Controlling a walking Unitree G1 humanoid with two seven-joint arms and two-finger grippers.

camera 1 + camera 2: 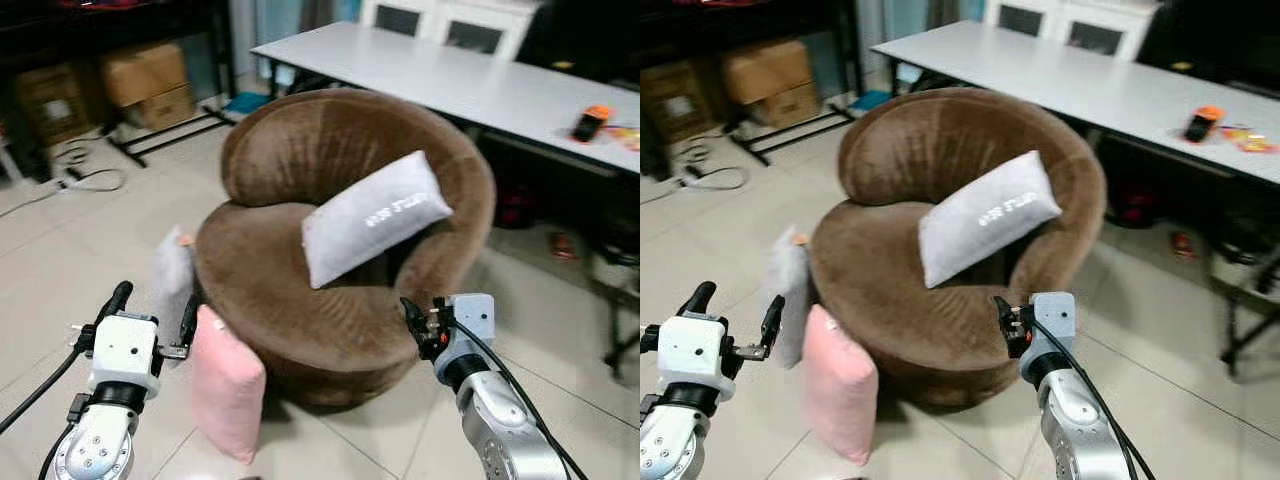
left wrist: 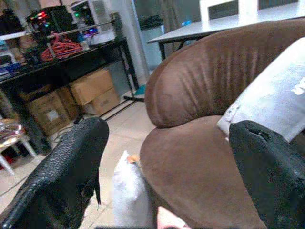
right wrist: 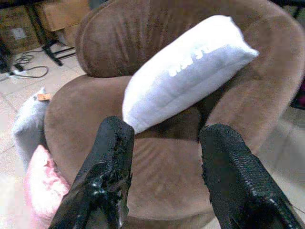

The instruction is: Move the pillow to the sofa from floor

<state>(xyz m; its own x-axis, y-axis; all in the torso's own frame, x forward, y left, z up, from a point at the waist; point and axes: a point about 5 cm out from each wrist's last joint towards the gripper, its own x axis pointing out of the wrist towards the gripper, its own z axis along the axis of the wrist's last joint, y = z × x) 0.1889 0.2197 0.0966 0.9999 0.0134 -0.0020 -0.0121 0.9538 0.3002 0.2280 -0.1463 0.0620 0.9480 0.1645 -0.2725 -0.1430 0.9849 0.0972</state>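
Observation:
A pink pillow (image 1: 228, 385) stands on the floor, leaning against the front left of the round brown sofa (image 1: 300, 310). Just behind it, a grey pillow (image 1: 172, 275) also rests on the floor against the sofa. A pale grey pillow with lettering (image 1: 375, 215) lies tilted on the sofa seat against the backrest. My left gripper (image 1: 153, 312) is open and empty, raised just left of the pink pillow's top. My right gripper (image 1: 420, 318) is open and empty at the sofa's front right edge, pointing at the seat (image 3: 162, 162).
A long white table (image 1: 450, 75) stands behind the sofa with an orange object (image 1: 592, 120) on it. Cardboard boxes (image 1: 150, 80) sit under a dark rack at the back left, with cables (image 1: 90, 178) on the tiled floor. A dark stand leg (image 1: 625, 350) is at the right.

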